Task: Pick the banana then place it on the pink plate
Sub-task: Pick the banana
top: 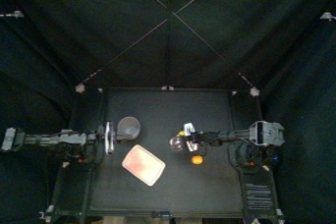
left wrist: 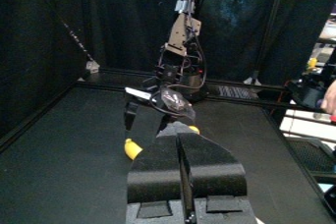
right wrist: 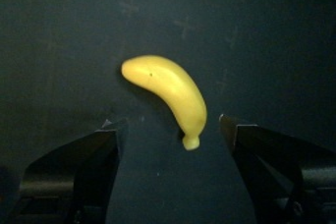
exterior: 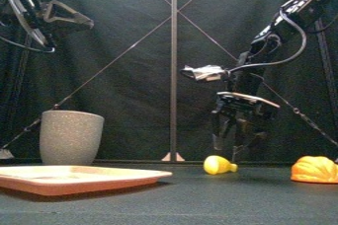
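I see the right gripper (right wrist: pixel 171 133) hovering spread and grasping nothing, its jaws flanking the small curved yellow toy banana (right wrist: pixel 168 92). The banana lies on bare black table (exterior: pixel 185 194), well apart from the flat pink tray (exterior: pixel 79 178). The left gripper (left wrist: pixel 184 144) rests at the left, pinched together, empty.

Yellow banana (right wrist: pixel 171 92) lies flat, apparently apart from the pink plate (top: pixel 144 164).

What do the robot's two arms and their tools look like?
Both arms are slim, black and jointed. The right arm ends in a pale cross-plate above the right tool, which has two narrow dark jaws. The left arm carries a similar pale plate. The left tool shows two broad black jaws in its wrist view. White printed markings are visible on the right arm's base plate.
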### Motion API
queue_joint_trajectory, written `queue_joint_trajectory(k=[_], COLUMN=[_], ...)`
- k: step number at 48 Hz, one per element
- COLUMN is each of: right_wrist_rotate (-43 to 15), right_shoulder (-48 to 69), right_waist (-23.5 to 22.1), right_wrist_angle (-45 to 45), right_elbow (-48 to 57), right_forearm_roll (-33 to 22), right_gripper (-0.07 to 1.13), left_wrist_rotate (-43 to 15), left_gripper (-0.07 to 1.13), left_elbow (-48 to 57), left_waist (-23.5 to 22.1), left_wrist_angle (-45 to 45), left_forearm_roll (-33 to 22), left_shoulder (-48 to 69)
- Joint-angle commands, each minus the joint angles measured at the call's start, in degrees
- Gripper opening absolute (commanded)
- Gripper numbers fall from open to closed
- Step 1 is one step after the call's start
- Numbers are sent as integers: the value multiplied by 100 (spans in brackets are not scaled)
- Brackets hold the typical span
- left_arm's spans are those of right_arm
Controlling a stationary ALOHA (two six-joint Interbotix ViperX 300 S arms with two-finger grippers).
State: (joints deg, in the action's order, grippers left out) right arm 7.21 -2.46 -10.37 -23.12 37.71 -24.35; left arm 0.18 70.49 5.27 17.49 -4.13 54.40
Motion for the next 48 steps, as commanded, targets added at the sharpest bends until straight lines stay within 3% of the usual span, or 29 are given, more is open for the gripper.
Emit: queue_joint_trajectory(k=[1,27,42,48], right_wrist_rotate=[272,1635,1898,1863], right_shoulder=[26,-554,-589,-589], right_waist=[-185,-624,-633,-624], right_wrist_angle=[272,-281,-483,-457], right_elbow=[-193,-729,-949,-984], right_forearm_roll=[360,1819,2206,2250], right_gripper=[106,102,72,66], left_wrist_rotate=[-18,-9,0,0], left_gripper=[-2,-2,-2,-2], left_elbow=[-70,35,105,123], left_waist=[9,26,26,18], left_wrist_angle=[44,44,44,35], left_forearm_roll=[-35,-35,-114,-132], left_shoulder=[-26,-26,-26,-26])
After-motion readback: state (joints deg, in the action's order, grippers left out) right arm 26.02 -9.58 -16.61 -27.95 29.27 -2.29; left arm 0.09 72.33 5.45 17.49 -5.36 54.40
